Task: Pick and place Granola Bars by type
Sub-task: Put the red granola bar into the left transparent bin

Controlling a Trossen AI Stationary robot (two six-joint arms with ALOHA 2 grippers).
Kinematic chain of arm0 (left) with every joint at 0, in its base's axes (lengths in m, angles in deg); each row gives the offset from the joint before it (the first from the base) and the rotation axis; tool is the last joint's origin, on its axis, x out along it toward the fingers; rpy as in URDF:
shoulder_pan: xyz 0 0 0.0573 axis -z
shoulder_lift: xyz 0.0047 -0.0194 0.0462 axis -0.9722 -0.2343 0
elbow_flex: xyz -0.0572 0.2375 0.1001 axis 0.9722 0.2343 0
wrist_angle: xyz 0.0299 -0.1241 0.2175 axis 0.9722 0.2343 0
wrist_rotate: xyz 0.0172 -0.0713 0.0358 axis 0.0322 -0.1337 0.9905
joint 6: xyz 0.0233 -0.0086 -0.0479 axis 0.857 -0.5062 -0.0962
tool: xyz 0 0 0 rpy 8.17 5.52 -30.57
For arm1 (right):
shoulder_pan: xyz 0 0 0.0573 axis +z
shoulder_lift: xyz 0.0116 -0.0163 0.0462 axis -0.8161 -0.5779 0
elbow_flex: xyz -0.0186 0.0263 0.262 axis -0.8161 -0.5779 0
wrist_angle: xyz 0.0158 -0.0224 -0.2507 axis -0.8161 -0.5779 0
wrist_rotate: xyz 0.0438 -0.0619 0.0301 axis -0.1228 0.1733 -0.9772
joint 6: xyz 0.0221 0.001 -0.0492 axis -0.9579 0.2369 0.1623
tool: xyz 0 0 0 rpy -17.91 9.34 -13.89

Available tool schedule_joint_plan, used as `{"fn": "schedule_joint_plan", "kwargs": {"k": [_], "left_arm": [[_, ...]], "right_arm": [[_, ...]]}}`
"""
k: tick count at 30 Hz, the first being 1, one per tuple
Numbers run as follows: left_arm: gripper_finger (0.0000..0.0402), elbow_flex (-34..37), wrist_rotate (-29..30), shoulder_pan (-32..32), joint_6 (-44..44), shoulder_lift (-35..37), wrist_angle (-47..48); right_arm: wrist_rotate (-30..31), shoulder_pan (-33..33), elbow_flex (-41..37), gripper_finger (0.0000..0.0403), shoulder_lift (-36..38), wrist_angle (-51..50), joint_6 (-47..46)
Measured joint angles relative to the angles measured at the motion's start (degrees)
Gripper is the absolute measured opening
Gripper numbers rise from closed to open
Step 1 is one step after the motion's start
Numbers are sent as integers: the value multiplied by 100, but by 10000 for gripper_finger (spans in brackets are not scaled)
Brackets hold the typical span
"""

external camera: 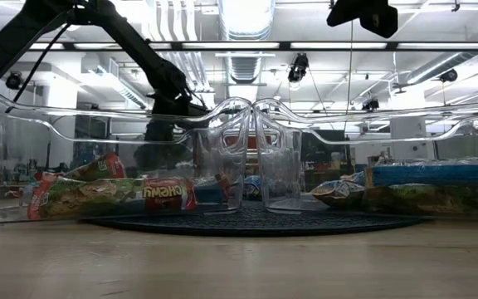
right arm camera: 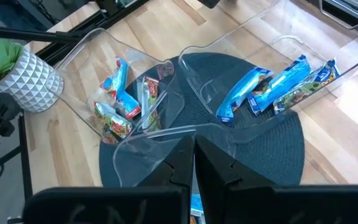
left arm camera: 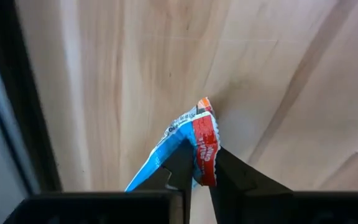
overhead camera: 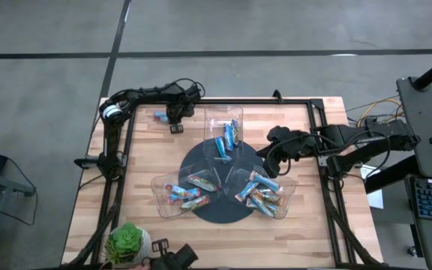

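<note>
A granola bar (left arm camera: pixel 194 140) in a blue and red wrapper is at the table's far left corner, where my left gripper (left arm camera: pixel 201 155) is shut on it. In the high view the bar (overhead camera: pixel 160 116) shows just left of that gripper (overhead camera: pixel 175 124). Three clear trays stand on a dark round mat (overhead camera: pixel 216 210): the far tray (overhead camera: pixel 223 135) holds blue bars, while the near left tray (overhead camera: pixel 182 191) and the near right tray (overhead camera: pixel 265 193) hold mixed bars. My right gripper (right arm camera: pixel 194 149) hangs shut and empty above the mat's right side. My left gripper pinches the bar between its two fingers a little short of its red end (left arm camera: pixel 205 124), which sticks out past the fingertips. The fingers point steeply down from above. The blue part (left arm camera: pixel 151 171) trails off to one side; I cannot tell whether the bar is clear of the wood.
A black frame rail (overhead camera: pixel 118 150) runs along the table's left edge, close to the left gripper. A potted plant (overhead camera: pixel 130 241) stands at the near left corner. Bare wood lies between the far tray and the left gripper.
</note>
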Motion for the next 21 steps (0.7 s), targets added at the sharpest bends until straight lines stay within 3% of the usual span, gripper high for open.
{"fn": "schedule_joint_plan", "kwargs": {"k": [7,21], "left_arm": [[11,-480,31,15,-339,54,767],[10,-2020,-906,426,-1100,70,2758]], "right_arm": [[-2,-2,0,8,0,1,100],[-14,-61,0,8,0,-1,368]]}}
